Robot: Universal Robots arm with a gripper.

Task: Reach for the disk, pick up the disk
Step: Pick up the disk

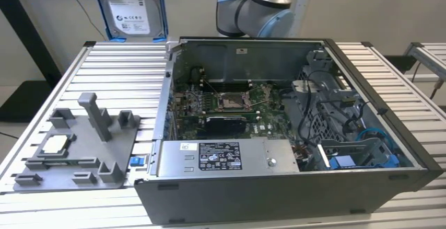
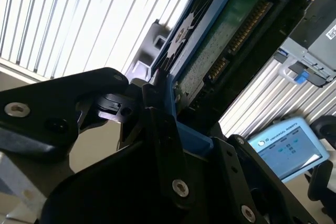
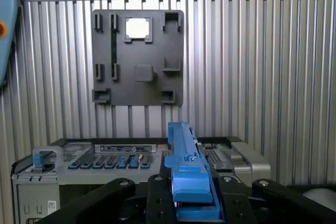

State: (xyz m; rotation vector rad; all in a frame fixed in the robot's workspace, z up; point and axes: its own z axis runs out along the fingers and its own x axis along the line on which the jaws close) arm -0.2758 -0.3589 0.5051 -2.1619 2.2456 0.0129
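Gripper point(image 3: 191, 188): clenched on disk point(image 1: 130, 9) by its bracket point(image 3: 184, 145) edge.
Handling: stiff, hefty, shock-sensitive, I'd say; grip bracket, not board point(image 2: 220, 51).

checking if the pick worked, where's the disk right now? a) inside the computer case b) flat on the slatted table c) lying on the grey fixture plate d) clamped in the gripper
d: in the first wrist view the gripper is shut on the disk by its blue bracket, and the exterior view shows the disk upright.
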